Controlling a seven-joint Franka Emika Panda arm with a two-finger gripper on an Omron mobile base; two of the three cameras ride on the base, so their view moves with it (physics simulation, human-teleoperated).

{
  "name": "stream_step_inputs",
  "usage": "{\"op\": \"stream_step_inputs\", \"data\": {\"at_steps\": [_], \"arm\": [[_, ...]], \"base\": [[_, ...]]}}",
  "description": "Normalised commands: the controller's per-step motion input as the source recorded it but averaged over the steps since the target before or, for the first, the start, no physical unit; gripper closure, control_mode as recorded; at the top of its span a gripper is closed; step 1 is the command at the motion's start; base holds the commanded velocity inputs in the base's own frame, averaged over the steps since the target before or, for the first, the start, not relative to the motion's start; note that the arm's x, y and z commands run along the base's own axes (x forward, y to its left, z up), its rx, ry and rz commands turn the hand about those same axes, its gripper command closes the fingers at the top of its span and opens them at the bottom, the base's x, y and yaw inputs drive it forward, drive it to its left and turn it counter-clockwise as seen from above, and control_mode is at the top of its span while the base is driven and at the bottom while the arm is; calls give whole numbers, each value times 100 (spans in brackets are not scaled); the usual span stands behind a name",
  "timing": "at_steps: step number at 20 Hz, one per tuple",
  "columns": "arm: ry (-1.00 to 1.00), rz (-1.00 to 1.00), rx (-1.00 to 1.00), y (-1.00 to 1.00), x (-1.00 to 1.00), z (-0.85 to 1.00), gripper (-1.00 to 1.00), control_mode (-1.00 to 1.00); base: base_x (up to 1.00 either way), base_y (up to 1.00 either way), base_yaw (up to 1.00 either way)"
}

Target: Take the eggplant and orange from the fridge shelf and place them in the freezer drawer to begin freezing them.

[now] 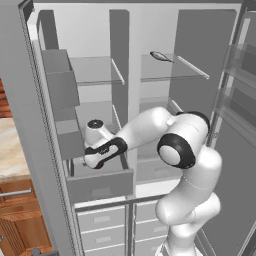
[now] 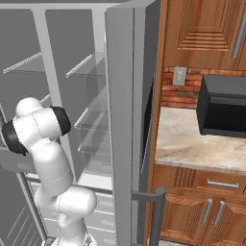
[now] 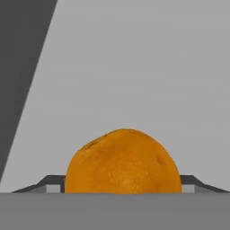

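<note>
A slim silvery-grey pointed object (image 1: pixel 161 56) lies on the upper glass shelf (image 1: pixel 172 71); right of me, a black microwave (image 2: pixel 224 106) sits on the beige counter (image 2: pixel 197 141).

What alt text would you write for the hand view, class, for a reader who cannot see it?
An orange sits low in the middle, close to the camera, between the gripper's two dark finger tips, one on each side of it. Behind it lies a plain pale grey surface, with a darker grey band slanting down the left edge.

No legible text, label, brand, number or sign on any surface in these views.
</note>
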Motion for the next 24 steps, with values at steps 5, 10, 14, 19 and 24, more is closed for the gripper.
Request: {"op": "stream_step_inputs", "data": {"at_steps": [5,10,14,19,24], "arm": [[-1,0,0,0,-77,0,-100,-100],[-7,-2,0,0,-96,25,-100,-100],[-28,-11,0,0,-66,89,-100,-100],[-33,-12,0,0,-52,100,-100,-100],[-22,-16,5,-11,-47,100,-100,-100]], "base": [[0,0,0],[0,0,0],[0,0,0],[0,0,0],[0,0,0]]}}
